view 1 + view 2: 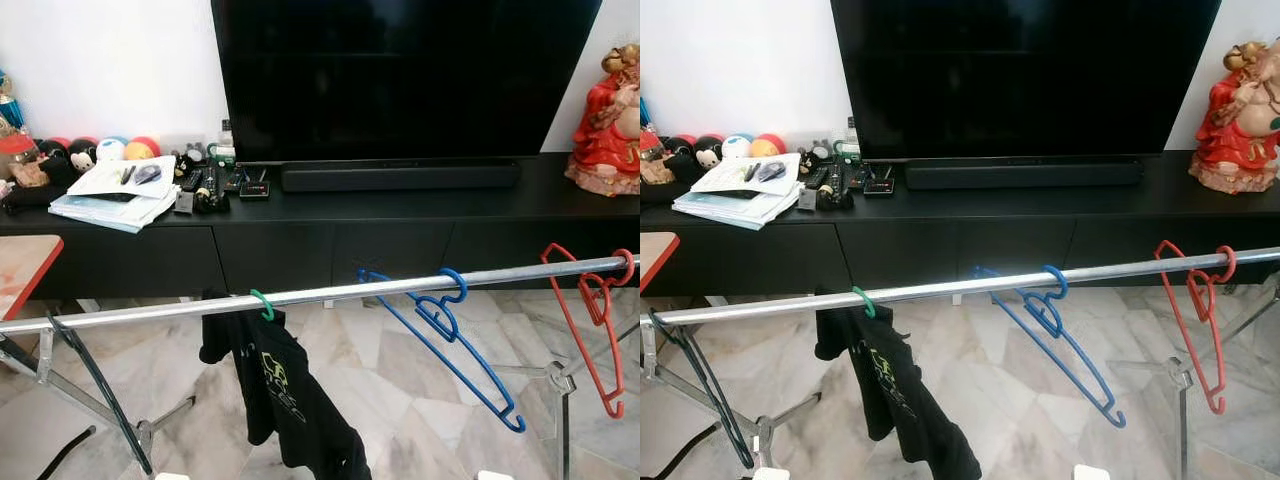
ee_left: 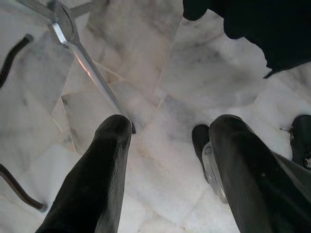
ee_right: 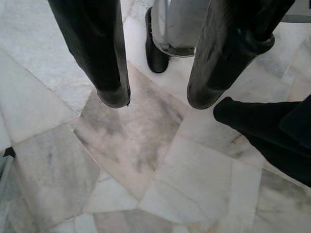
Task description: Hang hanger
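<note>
Head views: silver metal drying-rack rail [image 1: 330, 292] runs across the middle of the frame, in front of a long black TV surface [image 1: 400, 205] with a large dark television [image 1: 400, 75] above it.
Hangers: thin blue plastic hanger [image 1: 450, 340] hooked on the rail right of centre, hanging tilted toward the lower right; thin red plastic hanger [image 1: 595, 310] hooked at the far right of the frame, also tilted.
Clothing: black T-shirt with a pale print [image 1: 280, 390] hangs from a green hook [image 1: 263, 303] left of centre, slumped toward the bottom of the frame.
Surroundings: stack of papers [image 1: 110, 195] and round toys [image 1: 100, 150] at the upper left, red seated figurine [image 1: 610, 120] at the upper right, pale marble floor [image 1: 400, 380] below.
Left wrist view: left tool [image 2: 167, 160] points down at the marble floor, its two black fingers spread apart with nothing between them; rack leg and black cloth at the frame's top.
Right wrist view: right tool [image 3: 158, 97] likewise aims at the floor, fingers [image 3: 104, 58] held apart and empty.
Handling judgement: the hangers look light, stiff and smooth, so likely slippery and prone to swing; taking hold on the straight shoulder bar just below the hook should steady one best.
Task state: both hangers already sit on the rail; neither tool carries one.
</note>
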### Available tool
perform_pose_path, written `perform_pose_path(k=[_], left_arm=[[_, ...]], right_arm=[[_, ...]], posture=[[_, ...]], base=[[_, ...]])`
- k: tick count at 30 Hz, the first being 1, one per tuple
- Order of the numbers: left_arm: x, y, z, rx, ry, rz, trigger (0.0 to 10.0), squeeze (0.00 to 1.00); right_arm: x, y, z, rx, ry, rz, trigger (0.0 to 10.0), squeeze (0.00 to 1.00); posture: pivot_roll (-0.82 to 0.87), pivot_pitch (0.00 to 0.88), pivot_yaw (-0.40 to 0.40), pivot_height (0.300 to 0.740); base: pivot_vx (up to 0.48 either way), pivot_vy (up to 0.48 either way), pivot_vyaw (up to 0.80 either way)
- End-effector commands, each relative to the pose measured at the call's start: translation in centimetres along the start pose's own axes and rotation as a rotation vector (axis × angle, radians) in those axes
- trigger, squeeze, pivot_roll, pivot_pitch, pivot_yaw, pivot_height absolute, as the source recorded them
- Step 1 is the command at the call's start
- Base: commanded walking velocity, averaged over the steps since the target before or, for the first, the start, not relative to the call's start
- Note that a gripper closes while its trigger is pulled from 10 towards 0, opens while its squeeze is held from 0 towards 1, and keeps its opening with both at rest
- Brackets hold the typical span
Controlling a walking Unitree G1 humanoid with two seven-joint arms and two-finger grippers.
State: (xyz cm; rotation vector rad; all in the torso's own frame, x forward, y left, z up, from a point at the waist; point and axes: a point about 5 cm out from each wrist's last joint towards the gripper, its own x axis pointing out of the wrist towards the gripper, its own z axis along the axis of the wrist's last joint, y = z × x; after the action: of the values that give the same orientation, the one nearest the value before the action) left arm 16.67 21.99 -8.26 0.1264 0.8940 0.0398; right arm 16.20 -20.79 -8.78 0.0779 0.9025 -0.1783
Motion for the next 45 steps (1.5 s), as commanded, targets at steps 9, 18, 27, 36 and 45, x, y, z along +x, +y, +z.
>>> perform_pose_path(k=[9,18,27,36,45], left_arm=[[0.2,0.6,1.3,-0.064,-0.042,0.032,10.0,0.0],[0.0,0.3,0.3,-0.063,-0.018,0.012,10.0,0.0],[-0.1,0.0,-0.4,-0.062,-0.003,0.002,10.0,0.0],[-0.4,-0.3,-1.4,-0.066,0.033,-0.004,10.0,0.0],[-0.4,-0.5,-1.7,-0.073,0.048,-0.007,10.0,0.0]], right_arm=[[0.2,1.4,0.3,0.013,-0.004,0.035,10.0,0.0],[0.2,1.4,0.5,0.027,-0.012,0.019,10.0,0.0],[0.1,1.6,-0.1,0.021,0.002,0.024,10.0,0.0],[0.0,1.6,-0.3,0.015,0.0,0.031,10.0,0.0],[0.1,1.7,0.1,0.01,-0.009,0.036,10.0,0.0]], posture=[[-0.07,0.048,0.042,0.721],[-0.07,0.057,0.047,0.721],[-0.07,0.054,0.045,0.721],[-0.07,0.042,0.037,0.721],[-0.07,0.056,0.027,0.721]], base=[[0.0,0.0,0.0],[0.0,0.0,0.0],[-0.111,0.0,0.0],[-0.265,0.0,0.0],[-0.269,0.0,0.0]])
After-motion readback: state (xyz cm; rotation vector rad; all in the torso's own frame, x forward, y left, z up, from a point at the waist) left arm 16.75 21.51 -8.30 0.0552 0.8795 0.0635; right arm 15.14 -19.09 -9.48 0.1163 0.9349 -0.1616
